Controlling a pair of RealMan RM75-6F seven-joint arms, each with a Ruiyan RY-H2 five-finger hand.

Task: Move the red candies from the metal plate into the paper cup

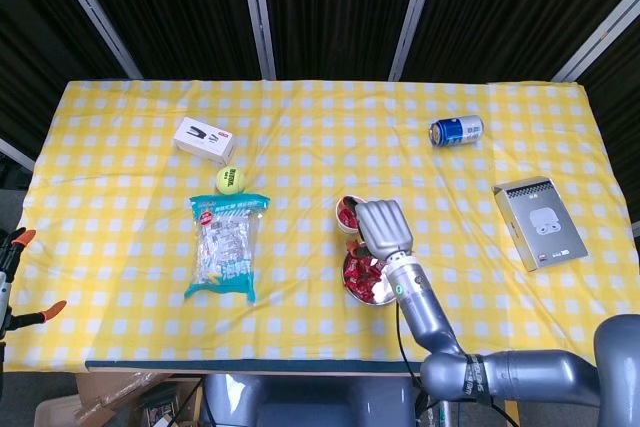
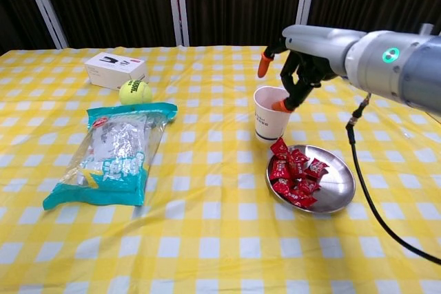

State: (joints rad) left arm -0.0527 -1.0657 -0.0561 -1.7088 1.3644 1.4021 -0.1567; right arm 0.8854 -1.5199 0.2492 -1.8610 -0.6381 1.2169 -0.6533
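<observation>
The white paper cup (image 2: 269, 118) stands just behind the metal plate (image 2: 339, 188), which holds a pile of red candies (image 2: 293, 172). My right hand (image 2: 295, 67) hovers over the cup's right rim, orange-tipped fingers (image 2: 264, 67) spread and nothing between them. From the head view the right hand (image 1: 383, 226) covers the gap between the cup (image 1: 346, 215), which has red inside, and the plate (image 1: 347, 284) of candies (image 1: 362, 277). My left hand (image 1: 12, 277) shows at the left edge, off the table, fingers apart and holding nothing.
A clear snack bag (image 2: 114, 153), a tennis ball (image 2: 135, 91) and a white box (image 2: 115, 70) lie to the left. In the head view a blue can (image 1: 456, 130) lies at the back right and a grey box (image 1: 540, 222) at the right.
</observation>
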